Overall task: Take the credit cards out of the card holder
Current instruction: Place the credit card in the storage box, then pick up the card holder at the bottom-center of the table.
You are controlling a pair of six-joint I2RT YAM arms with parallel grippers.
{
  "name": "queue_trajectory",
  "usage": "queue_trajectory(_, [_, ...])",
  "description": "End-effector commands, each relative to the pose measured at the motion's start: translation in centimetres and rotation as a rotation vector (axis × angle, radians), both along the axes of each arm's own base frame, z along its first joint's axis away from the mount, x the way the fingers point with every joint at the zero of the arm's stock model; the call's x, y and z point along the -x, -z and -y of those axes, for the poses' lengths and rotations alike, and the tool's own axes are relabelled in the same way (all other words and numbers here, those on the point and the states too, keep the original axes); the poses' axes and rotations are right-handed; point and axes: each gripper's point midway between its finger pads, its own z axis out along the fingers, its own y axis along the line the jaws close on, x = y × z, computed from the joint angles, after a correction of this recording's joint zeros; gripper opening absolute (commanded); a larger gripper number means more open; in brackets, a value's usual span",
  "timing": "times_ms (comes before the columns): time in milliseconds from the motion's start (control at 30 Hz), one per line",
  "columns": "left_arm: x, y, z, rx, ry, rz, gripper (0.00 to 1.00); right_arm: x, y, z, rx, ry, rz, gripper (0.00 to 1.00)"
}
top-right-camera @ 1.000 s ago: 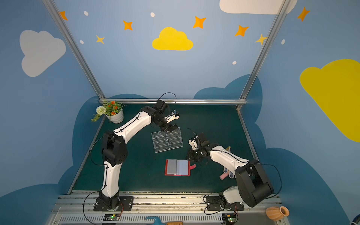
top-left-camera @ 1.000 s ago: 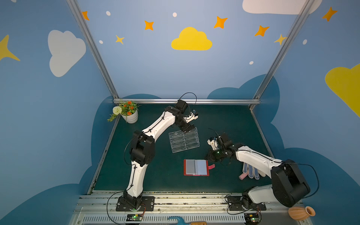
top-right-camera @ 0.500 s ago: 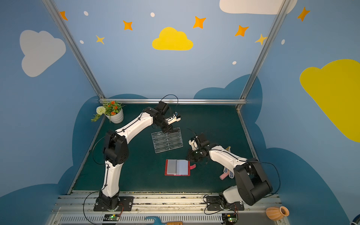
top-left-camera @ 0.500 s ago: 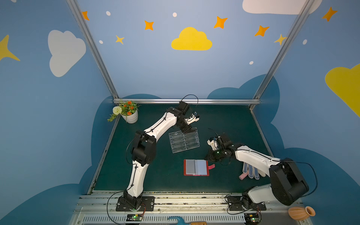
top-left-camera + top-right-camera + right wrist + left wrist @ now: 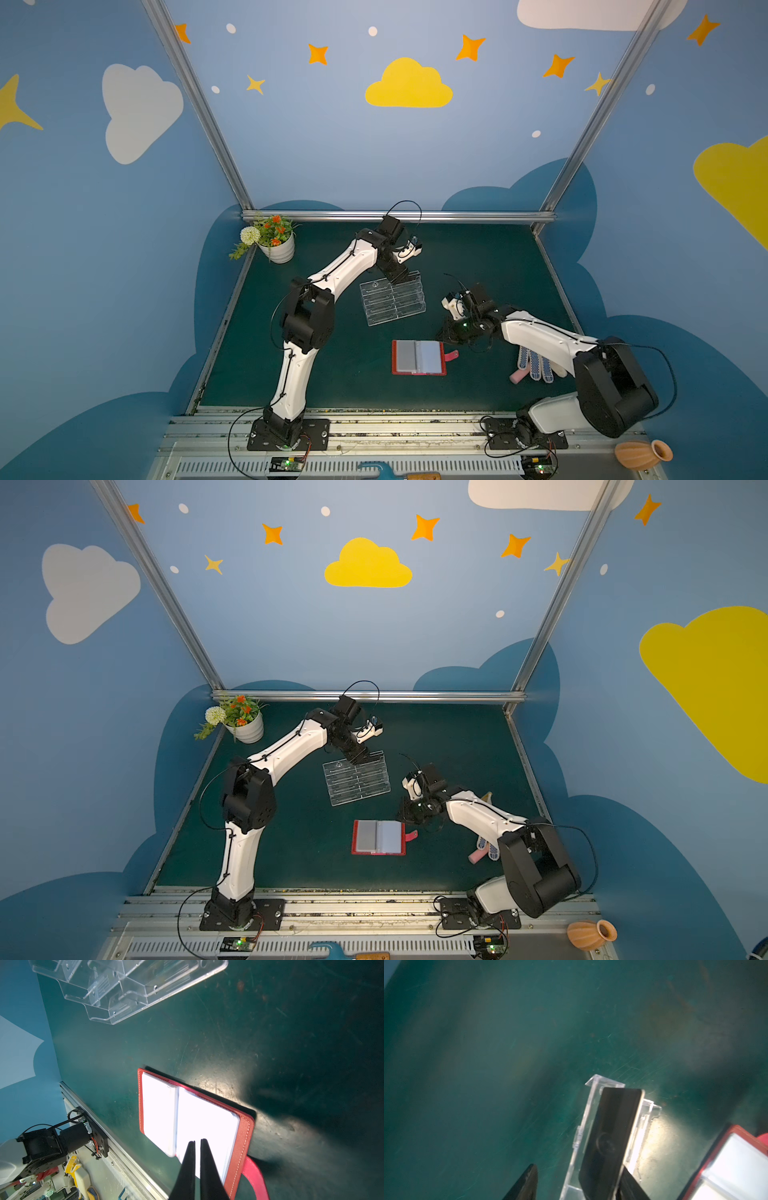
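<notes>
Hanging over the far edge of the clear acrylic stand (image 5: 392, 299) in both top views, the left gripper (image 5: 400, 275) is at the drop-off point. The red card holder (image 5: 394, 358) lies open on the green surface (image 5: 332, 374), nearer the robot. Its pink snap tab (image 5: 452, 356) points toward the right gripper (image 5: 451, 336), which is just beside it.

From the left wrist, a dark credit card (image 5: 612, 1136) stands tilted in one slot of the stand. The fingers are apart: one (image 5: 529, 1180) is well clear, the other lies against the card's lower edge. I judge the card released, so the step in hand is parking it.

From the right wrist, the fingers (image 5: 187, 1167) are pressed together with nothing between them. Their tips sit over the holder's sleeve page on the tab side, but contact cannot be told. Glare whitens the pages, so whether any cards are inside is unclear.

The next move calls for the left arm to lift straight away, so the touching finger does not drag the card out. The arms could then go to the holder for another card, if one is there.
</notes>
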Motion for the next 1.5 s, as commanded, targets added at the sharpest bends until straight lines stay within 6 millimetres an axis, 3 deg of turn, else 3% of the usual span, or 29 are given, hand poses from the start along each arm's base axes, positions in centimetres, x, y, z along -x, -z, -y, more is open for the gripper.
queue_trajectory(0, [-1.8,-1.9,-0.8,-0.002,-0.069,0.072,0.62,0.2,0.4,0.0,-0.005,-0.003,-0.015,0.06])
queue_trajectory(133, [-3.3,-2.1,-2.0,-0.033,-0.159,0.113,0.66,0.2,0.4,-0.1,-0.006,-0.006,-0.016,0.06])
queue_trajectory(333, [-3.4,-3.8,-2.0,0.006,-0.188,0.132,0.71,0.2,0.4,0.1,0.0,-0.002,-0.015,0.07])
queue_trajectory(500, [-2.7,-7.9,-1.2,0.127,-0.219,0.188,0.78,0.3,-0.2,0.5,0.013,0.017,-0.002,0.09])
queue_trajectory(633, [-1.7,-13.0,-0.5,0.33,-0.304,0.218,0.83,0.3,-1.6,1.1,0.007,0.047,0.041,0.14])
queue_trajectory(767, [0.7,-17.1,-0.5,0.549,-0.404,0.181,0.88,0.9,-3.3,1.5,-0.014,0.064,0.082,0.29])
queue_trajectory(867, [3.7,-18.1,-1.1,0.69,-0.505,0.115,0.91,1.6,-4.5,1.7,-0.037,0.068,0.118,0.58])
queue_trajectory(933, [5.7,-17.3,-2.0,0.755,-0.582,0.064,0.92,2.2,-5.1,1.7,-0.052,0.061,0.137,0.67])
queue_trajectory(1000, [8.4,-15.1,-3.2,0.788,-0.655,-0.006,0.93,2.6,-5.9,1.6,-0.066,0.054,0.157,0.73])
queue_trajectory(1167, [14.6,-9.1,-6.1,0.854,-0.833,-0.184,0.96,4.1,-5.0,1.2,-0.064,0.031,0.13,0.74])
queue_trajectory(1267, [17.7,-5.6,-7.0,0.864,-0.904,-0.281,0.96,4.4,-3.9,0.6,-0.034,0.019,0.103,0.65])
queue_trajectory(1467, [22.0,0.4,-5.8,0.827,-0.951,-0.467,0.91,4.6,-0.4,0.0,0.05,0.026,0.03,0.38])
